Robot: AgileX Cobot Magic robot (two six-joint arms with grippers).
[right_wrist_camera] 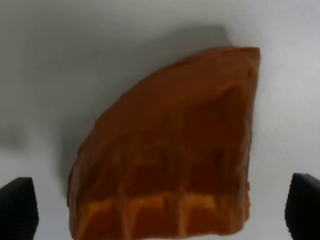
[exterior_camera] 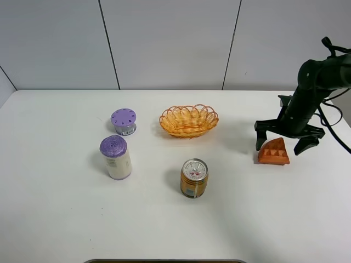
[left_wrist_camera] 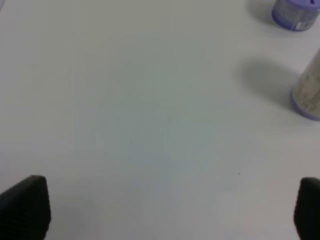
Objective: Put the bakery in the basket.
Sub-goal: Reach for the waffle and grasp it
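Note:
The bakery (exterior_camera: 273,153) is an orange-brown waffle wedge lying on the white table at the right. My right gripper (exterior_camera: 286,143) is open, with one finger on each side of the wedge, just above it. The right wrist view shows the wedge (right_wrist_camera: 170,155) filling the space between the two black fingertips (right_wrist_camera: 17,207). The wicker basket (exterior_camera: 188,120) stands empty at the table's middle back, well to the left of the wedge. My left gripper (left_wrist_camera: 170,210) is open over bare table in the left wrist view and does not show in the exterior high view.
An orange drink can (exterior_camera: 194,177) stands in front of the basket. A white bottle with a purple cap (exterior_camera: 115,156) and a small purple-lidded jar (exterior_camera: 124,121) stand at the left; both also show in the left wrist view, the bottle (left_wrist_camera: 309,92) and the jar (left_wrist_camera: 296,13).

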